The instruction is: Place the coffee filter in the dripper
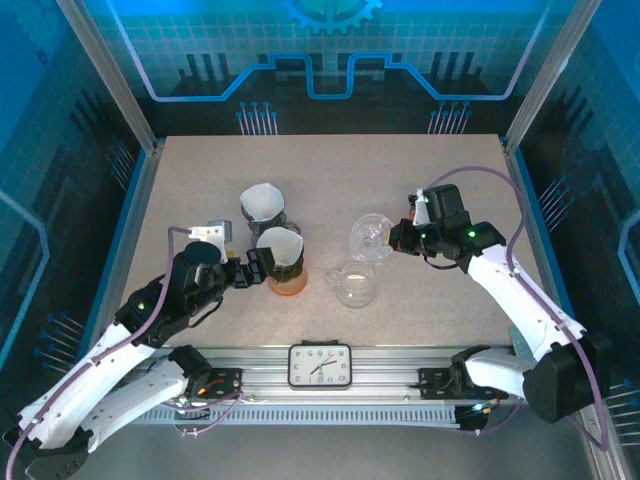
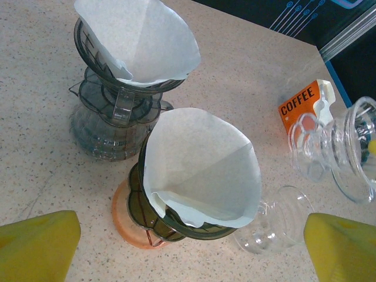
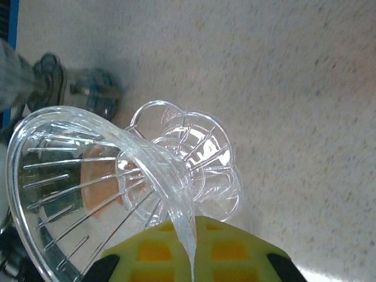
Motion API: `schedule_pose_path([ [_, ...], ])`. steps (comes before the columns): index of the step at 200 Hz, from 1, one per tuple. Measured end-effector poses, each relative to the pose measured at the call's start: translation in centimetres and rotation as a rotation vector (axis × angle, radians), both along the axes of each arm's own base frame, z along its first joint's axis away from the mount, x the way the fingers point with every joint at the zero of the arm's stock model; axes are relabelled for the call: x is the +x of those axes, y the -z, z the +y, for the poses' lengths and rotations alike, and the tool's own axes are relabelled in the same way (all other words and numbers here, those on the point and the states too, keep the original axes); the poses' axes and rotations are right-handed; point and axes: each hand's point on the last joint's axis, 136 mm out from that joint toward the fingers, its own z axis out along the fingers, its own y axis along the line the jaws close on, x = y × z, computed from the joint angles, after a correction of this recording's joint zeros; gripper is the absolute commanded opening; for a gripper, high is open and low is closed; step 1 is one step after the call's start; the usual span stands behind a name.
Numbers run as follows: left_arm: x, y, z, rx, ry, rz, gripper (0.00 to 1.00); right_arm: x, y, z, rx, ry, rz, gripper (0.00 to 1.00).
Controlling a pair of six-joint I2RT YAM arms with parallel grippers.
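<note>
Drippers: three. Two dark ones stand upright at centre-left of the top view: the far dripper (image 1: 262, 222) on a grey glass base, the near dripper (image 1: 286, 272) on an orange base. One clear dripper (image 1: 370, 235) is to their right, held roughly upright in the air.

Paper filters: two, one seated in each dark dripper, namely the far filter (image 2: 138, 38) and the near filter (image 2: 200, 164). Each white cone opens upward with its tip down inside the dripper, long axis close to vertical with a slight lean.

One clear glass cup (image 1: 355, 283) sits just below the clear dripper in the top view.

One orange packet (image 2: 299, 106), at the right of the left wrist frame, is lettered "COFFEE" in black. One clock (image 1: 320, 365) sits on the rail at bottom centre; its numerals are too small to read.

Left gripper (image 1: 257, 268): spread wide and holding nothing. Its yellow fingers (image 2: 35, 247) sit at both bottom corners of the wrist frame, with the near dripper just ahead of the gap.

Right gripper (image 3: 194, 258): clamped on the clear dripper's rim, the wall pinched between yellow pads. The mouth faces frame left, with the scalloped foot at centre.
</note>
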Motion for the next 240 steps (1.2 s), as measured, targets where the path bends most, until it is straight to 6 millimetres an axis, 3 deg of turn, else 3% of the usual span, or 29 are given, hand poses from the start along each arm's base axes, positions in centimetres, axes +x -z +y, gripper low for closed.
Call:
schedule_pose_path([
  [28,0.0,0.1,0.0,-0.001,-0.002,0.003,0.99,-2.1,0.4,0.8,0.009,-0.057,0.077,0.0],
  [67,0.0,0.3,0.0,-0.002,-0.003,0.007,0.99,-3.7,-0.7,2.0,0.02,-0.124,0.126,0.0],
  [124,0.0,0.4,0.0,-0.001,-0.004,0.008,0.99,-4.4,0.7,3.4,-0.06,-0.208,0.213,0.0],
  [219,-0.2,0.5,0.1,-0.002,-0.004,0.006,0.99,-4.3,2.1,2.8,-0.14,-0.222,0.235,0.0],
  [240,-0.2,0.5,0.1,-0.002,-0.004,0.007,0.99,-4.3,2.4,2.8,-0.144,-0.222,0.242,0.08],
])
